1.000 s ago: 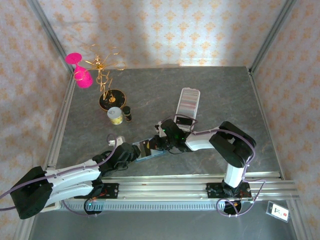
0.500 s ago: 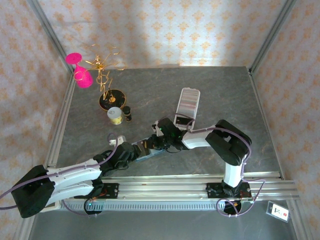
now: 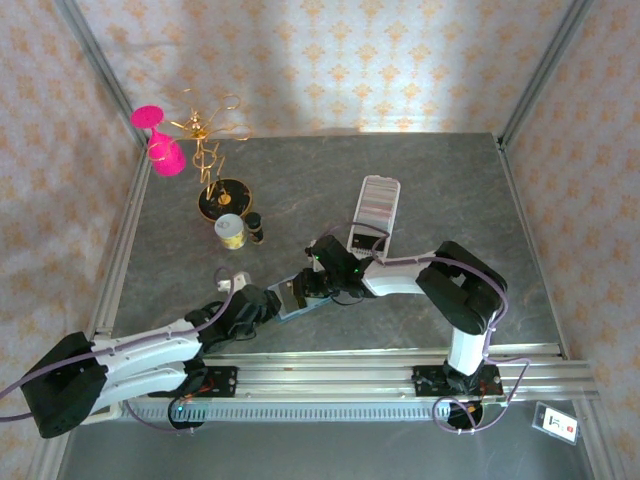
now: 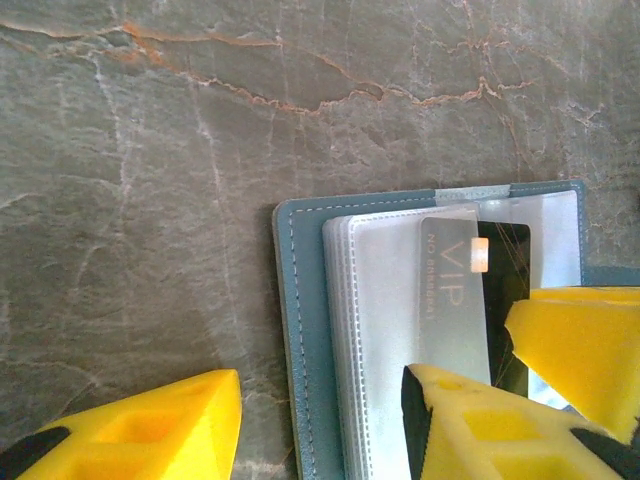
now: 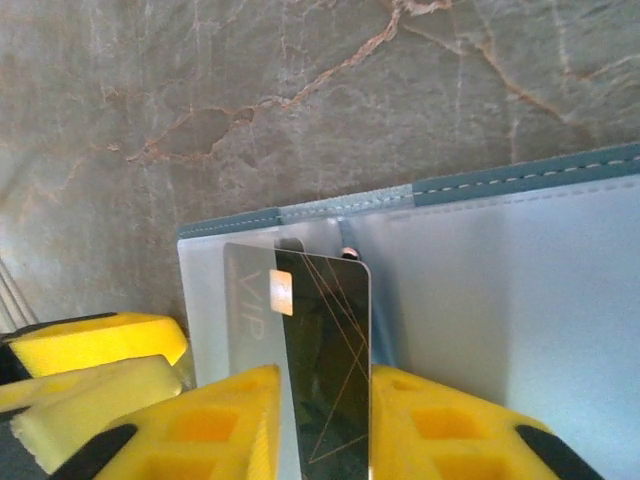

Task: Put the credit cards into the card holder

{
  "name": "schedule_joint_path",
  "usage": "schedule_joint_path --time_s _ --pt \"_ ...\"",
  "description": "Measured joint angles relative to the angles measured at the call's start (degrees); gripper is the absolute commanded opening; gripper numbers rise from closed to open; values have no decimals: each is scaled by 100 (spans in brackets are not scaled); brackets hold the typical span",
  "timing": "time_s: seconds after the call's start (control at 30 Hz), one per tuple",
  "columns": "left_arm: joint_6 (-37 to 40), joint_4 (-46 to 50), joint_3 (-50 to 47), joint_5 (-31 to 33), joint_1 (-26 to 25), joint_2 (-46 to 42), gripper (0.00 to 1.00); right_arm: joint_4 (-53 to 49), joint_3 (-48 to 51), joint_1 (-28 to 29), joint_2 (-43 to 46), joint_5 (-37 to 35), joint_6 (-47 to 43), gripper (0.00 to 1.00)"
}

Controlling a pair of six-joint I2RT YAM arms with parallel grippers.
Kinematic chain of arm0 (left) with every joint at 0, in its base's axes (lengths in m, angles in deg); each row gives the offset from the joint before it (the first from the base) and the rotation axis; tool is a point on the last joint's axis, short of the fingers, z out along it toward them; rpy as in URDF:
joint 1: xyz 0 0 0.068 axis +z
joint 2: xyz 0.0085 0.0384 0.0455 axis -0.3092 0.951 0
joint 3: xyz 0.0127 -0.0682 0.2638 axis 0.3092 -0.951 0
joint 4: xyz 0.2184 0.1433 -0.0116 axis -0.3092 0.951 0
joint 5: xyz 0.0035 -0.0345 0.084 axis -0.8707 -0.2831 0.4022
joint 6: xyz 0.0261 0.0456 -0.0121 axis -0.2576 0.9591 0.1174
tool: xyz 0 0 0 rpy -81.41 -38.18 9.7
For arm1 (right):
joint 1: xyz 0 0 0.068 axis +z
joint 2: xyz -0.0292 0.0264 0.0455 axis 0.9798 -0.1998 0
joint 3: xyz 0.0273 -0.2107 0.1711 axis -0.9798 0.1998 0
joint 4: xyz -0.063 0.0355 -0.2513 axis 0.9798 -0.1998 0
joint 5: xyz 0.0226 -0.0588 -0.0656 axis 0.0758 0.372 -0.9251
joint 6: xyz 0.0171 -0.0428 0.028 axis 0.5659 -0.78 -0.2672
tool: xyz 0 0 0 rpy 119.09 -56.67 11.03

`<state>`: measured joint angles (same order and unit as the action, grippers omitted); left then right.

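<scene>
Beyond right fingers: long white tray (image 3: 381, 184) with striped row of credit cards (image 3: 375, 208). Beyond left fingers: gold wire stand (image 3: 212, 150), small tin (image 3: 231, 231), dark bottle (image 3: 256, 228). Card holder (image 4: 298, 330) lay open on veined grey stone table (image 3: 450, 180), under both my grippers. Left gripper (image 4: 320, 400) spread wide, one yellow finger (image 4: 470, 420) on clear plastic sleeves, stitched teal edge between fingers. Right gripper (image 5: 325, 420) part open around glossy black-and-silver VIP card (image 5: 325, 330), partly inside sleeve.

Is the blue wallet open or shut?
Open. The card holder lies spread flat, clear sleeves showing.
</scene>
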<state>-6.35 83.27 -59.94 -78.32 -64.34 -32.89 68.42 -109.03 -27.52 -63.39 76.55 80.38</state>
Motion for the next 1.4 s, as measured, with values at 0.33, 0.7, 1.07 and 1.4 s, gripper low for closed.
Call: schedule_joint_path --time_s 0.33,0.7,1.07,1.4 --pt "0 -254 -81 -66 37 103 46 -46 -72 33 -61 0 9 18" --pt "15 -260 -17 -85 70 234 43 393 -63 140 -98 411 254 16" --pt "-24 -516 -214 -254 192 31 40 444 0 140 -98 197 339 27" --pt "-186 -1453 -485 -695 219 2 38 435 68 127 -149 -98 343 18"
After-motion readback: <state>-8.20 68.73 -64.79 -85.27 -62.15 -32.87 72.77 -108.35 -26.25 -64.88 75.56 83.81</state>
